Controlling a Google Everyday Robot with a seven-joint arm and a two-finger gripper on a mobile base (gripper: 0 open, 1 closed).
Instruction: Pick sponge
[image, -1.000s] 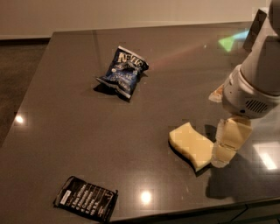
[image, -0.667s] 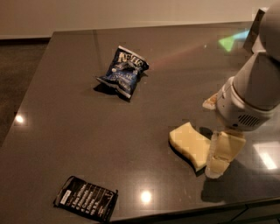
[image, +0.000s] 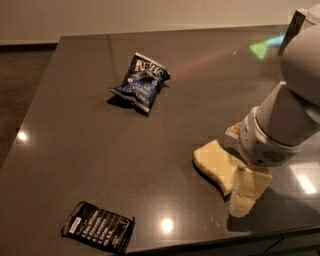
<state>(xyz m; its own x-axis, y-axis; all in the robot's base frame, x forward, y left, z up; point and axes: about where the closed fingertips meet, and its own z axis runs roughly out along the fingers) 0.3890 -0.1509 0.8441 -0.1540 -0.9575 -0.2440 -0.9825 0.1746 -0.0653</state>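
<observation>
The sponge (image: 216, 164), a pale yellow foam block with wavy sides and a dark underside, lies flat on the dark table (image: 90, 125) at the front right. My gripper (image: 236, 170) hangs from the white arm (image: 280, 125) over the sponge's right end. One pale yellow finger (image: 246, 194) stands at the sponge's near right corner. The other finger (image: 233, 131) shows just beyond its far edge. The fingers stand apart, on either side of the sponge's right end.
A blue chip bag (image: 141, 81) lies at the table's middle back. A black snack packet (image: 99, 226) lies at the front left, near the table's front edge. The table's left edge drops to the floor (image: 22, 85).
The gripper has come down and shifted a little left and toward the table's front, closing in on the sponge's right end. The sponge and both bags have not moved.
</observation>
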